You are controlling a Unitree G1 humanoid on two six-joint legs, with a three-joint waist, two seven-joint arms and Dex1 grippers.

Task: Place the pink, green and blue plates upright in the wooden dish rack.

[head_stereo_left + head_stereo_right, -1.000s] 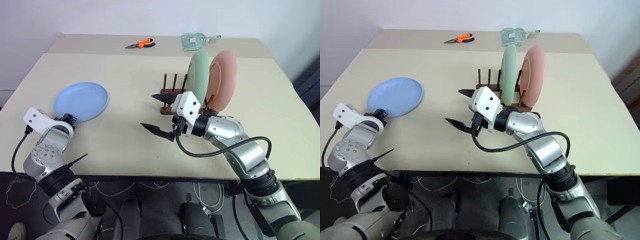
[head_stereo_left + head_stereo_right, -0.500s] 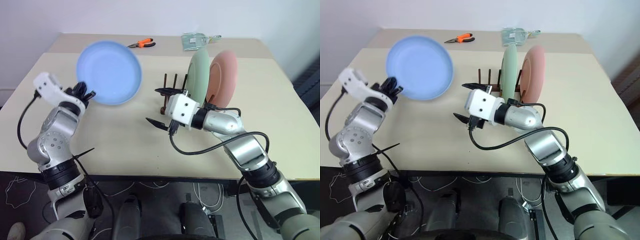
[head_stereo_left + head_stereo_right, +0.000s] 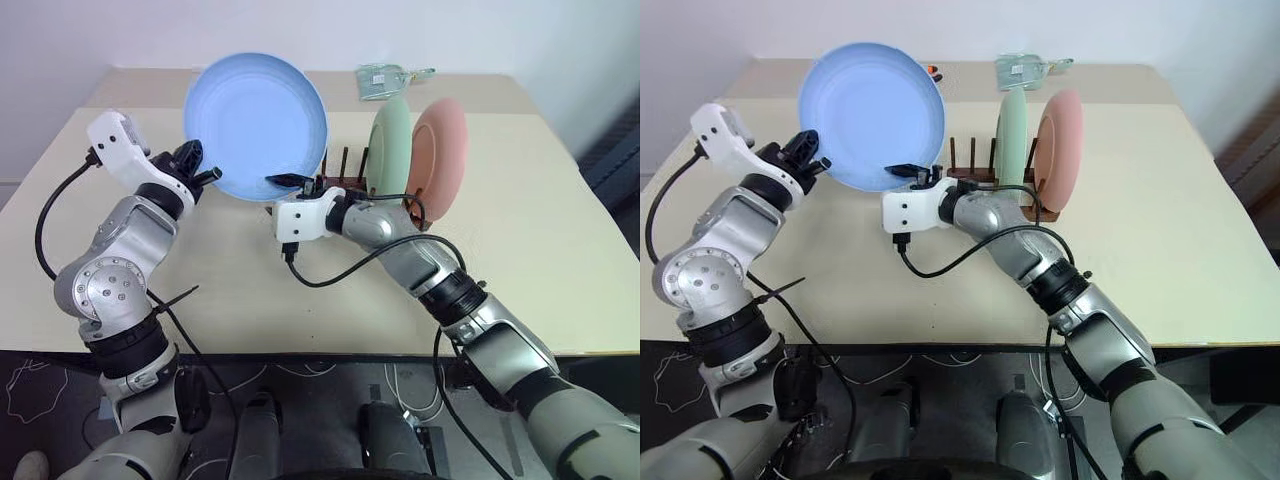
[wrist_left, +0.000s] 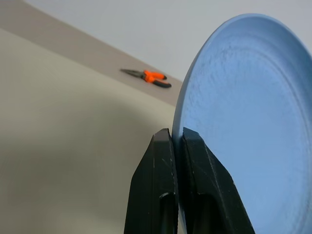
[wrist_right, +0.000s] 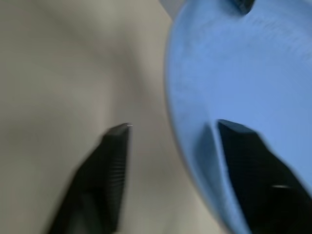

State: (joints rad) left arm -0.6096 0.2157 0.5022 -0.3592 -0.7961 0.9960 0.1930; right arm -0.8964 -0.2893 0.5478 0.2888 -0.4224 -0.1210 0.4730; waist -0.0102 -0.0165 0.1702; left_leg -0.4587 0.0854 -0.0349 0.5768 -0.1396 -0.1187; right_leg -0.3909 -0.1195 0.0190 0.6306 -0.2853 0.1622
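Blue plate (image 3: 257, 126) pinched by left gripper (image 4: 176, 141) (no readable writing), right gripper (image 5: 170, 131) straddling its rim, apart.

Left hand (image 3: 205, 178) holds the blue plate (image 3: 256, 125) upright (right hand (image 3: 290, 183) at its rim).

So the blue plate (image 3: 256, 125) went from lying flat on the table at the left of the frame to being held up on edge at top center, pinched at its rim by the left gripper (image 4: 177, 142), which swung up and toward the middle with it. The right gripper (image 3: 292, 183) moved from lower center up to the plate's lower right rim and rolled over, and its wide-spread fingers (image 5: 113, 161) have narrowed, one on each side of the rim.
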